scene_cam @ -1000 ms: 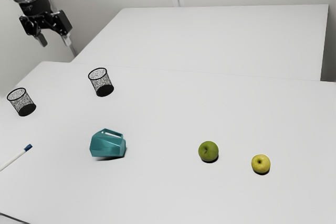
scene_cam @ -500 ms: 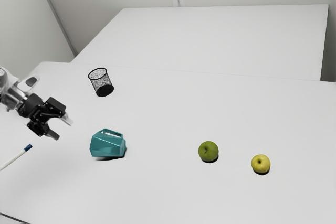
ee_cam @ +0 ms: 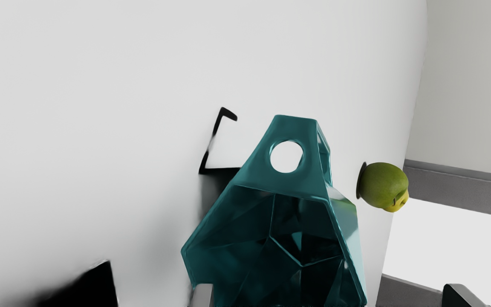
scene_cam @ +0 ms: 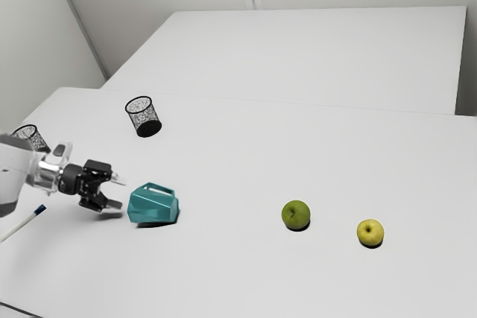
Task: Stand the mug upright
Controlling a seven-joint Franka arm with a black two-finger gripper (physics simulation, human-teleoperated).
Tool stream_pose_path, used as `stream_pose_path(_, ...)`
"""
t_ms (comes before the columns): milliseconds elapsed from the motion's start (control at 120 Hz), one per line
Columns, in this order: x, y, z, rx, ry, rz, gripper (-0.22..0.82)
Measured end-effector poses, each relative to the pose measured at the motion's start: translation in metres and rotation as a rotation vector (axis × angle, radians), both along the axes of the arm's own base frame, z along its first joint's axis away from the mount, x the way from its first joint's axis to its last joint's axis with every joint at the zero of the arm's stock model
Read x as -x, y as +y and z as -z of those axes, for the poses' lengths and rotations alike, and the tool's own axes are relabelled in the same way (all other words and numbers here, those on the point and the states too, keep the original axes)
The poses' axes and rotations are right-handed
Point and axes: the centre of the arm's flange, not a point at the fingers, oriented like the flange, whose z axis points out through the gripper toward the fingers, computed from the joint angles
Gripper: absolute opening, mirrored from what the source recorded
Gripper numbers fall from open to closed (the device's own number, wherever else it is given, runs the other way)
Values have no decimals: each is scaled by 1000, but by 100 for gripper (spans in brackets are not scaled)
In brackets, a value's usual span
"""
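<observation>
Exterior view: my pincer (scene_cam: pixel 119 192) is set wide, its fingertips well apart, just beside the teal mug (scene_cam: pixel 153 205). The mug lies on its side on the white counter (scene_cam: pixel 223 273) — mouth toward the pincer, handle along the edge farther from the exterior camera. Toward the exterior view's right are a green apple (scene_cam: pixel 296 215) and, near it, a yellow apple (scene_cam: pixel 370 233). A black mesh cup (scene_cam: pixel 143 118) stands beyond the mug; I see a second mesh cup (scene_cam: pixel 31 139) partly hidden by the arm, and a white pen (scene_cam: pixel 22 225) with a blue end. Wrist view: I look into the mug's open mouth — the green apple partly covers the yellow one.
</observation>
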Motion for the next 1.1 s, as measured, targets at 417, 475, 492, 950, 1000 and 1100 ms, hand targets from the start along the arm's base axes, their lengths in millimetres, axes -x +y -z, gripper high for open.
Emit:
stream_pose_path(417, 9, -29, 17, 142, -138, 48, 58)
stream_pose_path(475, 5, -38, 18, 152, -153, 65, 58)
stream_pose_path(492, 3, -41, 19, 154, -157, 71, 58)
stream_pose_path(950, 8, -56, 27, 181, -201, 88, -6)
stream_pose_path(1000, 8, -56, 27, 182, -205, 89, -9)
stream_pose_path(1100, 7, -56, 25, 180, -214, 93, -13)
